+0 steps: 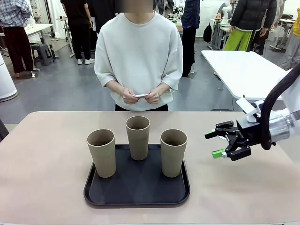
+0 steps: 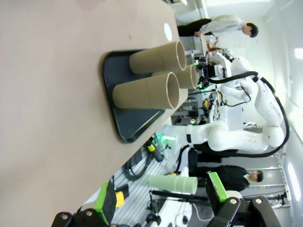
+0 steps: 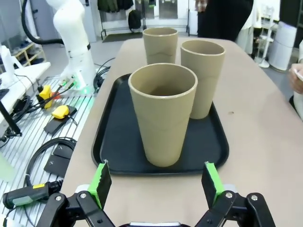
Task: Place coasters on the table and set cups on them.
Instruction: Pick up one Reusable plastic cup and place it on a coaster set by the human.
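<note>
Front view: I logged three cups (image 1: 138,137), all upright on the black tray (image 1: 136,197) at the middle of the table (image 1: 42,159). At the far edge the person's hands (image 1: 127,95) held a thin white item (image 1: 140,95), which I took for the coasters. One lay on the table. The right gripper (image 1: 213,144) hovered to the right of the tray, near the rightmost cup but apart from it, fingers spread and empty.

Left wrist view: the left gripper (image 2: 161,196) had its fingers wide apart with nothing between them. The tray and cups stood well ahead of it.

Right wrist view: the green pads (image 3: 100,182) were parted wide. The nearest cup stood in line ahead, untouched.

Progress, by my judgement: one coaster was laid. The other coasters remained to be laid and all three cups to be moved onto coasters.
</note>
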`<state>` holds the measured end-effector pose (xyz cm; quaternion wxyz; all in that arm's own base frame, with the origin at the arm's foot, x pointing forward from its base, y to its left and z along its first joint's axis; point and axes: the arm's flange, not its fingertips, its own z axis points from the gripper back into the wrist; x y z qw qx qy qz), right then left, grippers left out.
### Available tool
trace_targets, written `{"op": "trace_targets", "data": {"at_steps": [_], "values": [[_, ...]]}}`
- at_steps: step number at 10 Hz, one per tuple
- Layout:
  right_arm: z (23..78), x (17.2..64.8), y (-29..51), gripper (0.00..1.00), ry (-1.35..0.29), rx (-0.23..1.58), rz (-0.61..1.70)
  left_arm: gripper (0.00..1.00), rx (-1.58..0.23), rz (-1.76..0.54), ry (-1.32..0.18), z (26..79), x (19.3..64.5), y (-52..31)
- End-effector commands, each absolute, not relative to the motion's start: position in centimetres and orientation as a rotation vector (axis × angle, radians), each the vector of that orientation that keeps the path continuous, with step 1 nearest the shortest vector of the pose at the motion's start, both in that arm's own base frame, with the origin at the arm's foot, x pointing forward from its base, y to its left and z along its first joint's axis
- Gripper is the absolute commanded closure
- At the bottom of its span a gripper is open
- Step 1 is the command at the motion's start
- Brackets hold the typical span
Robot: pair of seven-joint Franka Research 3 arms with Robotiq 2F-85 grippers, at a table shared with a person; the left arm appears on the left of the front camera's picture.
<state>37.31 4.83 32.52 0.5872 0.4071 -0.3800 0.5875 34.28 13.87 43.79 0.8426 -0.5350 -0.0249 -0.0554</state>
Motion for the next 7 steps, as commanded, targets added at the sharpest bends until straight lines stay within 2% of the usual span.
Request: {"op": "trace_targets", "data": {"at_steps": [1,3,7], "values": [[30.7,38.6,6.3,0.0,-0.992,0.918,1.305,0.0,-1.142,-0.13,-0.06,43.9,34.2,14.1],[28.9,39.2,7.4,0.0,-1.035,0.907,1.267,0.0,-1.142,-0.13,-0.06,43.9,34.2,14.1],[27.3,39.5,9.5,0.0,-0.979,0.977,1.285,0.0,-1.142,-0.13,-0.06,43.9,34.2,14.1]]}}
